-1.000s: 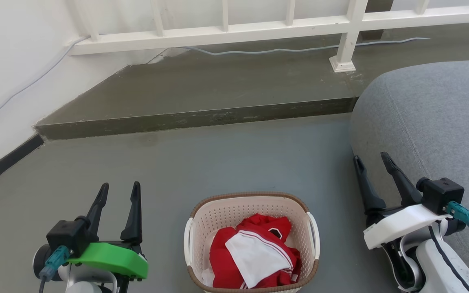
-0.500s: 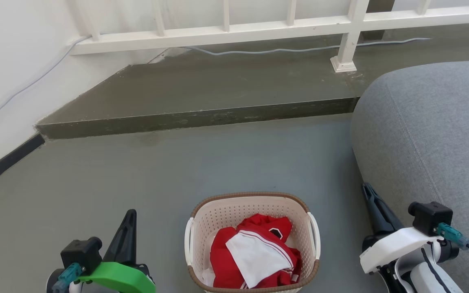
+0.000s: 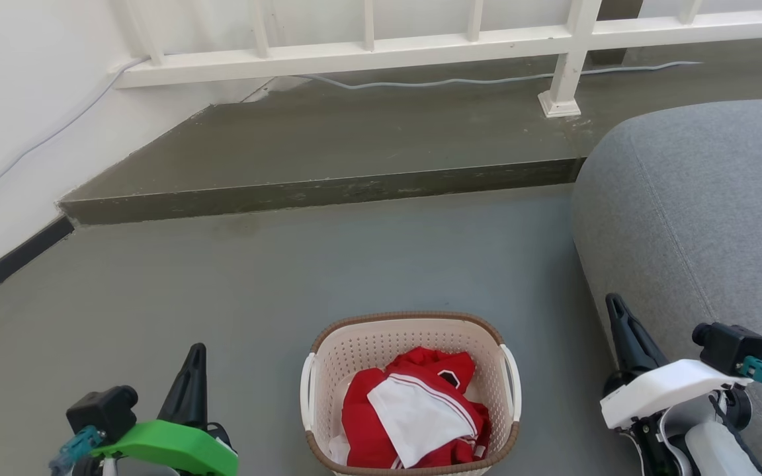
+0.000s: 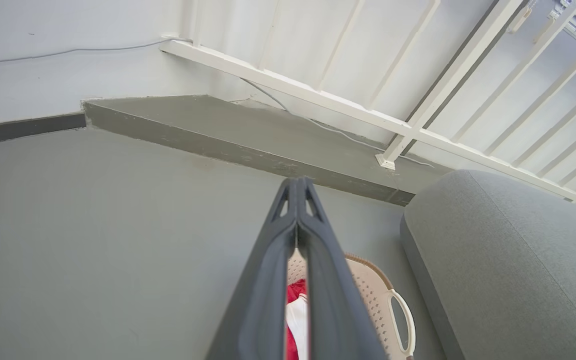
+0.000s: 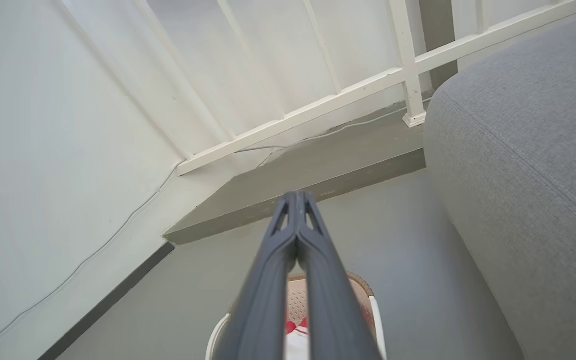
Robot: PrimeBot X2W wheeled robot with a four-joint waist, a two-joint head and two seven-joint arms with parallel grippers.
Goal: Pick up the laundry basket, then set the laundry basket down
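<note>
The laundry basket (image 3: 381, 345) stands on the smooth grey floor (image 3: 275, 277) at the bottom centre of the head view, between the robot's two grippers and apart from both. It is a cream, perforated plastic tub with rounded corners and a brown woven-look rim. A white handle (image 3: 305, 394) sits on its left side and another white handle (image 3: 512, 390) on its right. Crumpled red-and-white clothing (image 3: 414, 413) fills the lower part of it. The left gripper (image 3: 196, 348), on a green mount, sits low to the basket's left with its dark fingers pressed together tip to tip. The right gripper (image 3: 613, 301), on a white mount, sits to the basket's right, its fingers likewise closed on each other, just beside the rounded edge of a large grey upholstered cushion (image 3: 705, 198) that bounds the floor on that side. A broad stretch of floor lies between the basket's far rim and a low raised step (image 3: 354, 139) of darker, scuffed concrete that crosses the room. On the step stands a white railing (image 3: 368, 56) with a post foot near its right end, and a pale cable (image 3: 460, 81) trails along its base. To the left, a white wall (image 3: 17, 99) with a black skirting strip (image 3: 4, 264) angles in towards the step's corner
</note>
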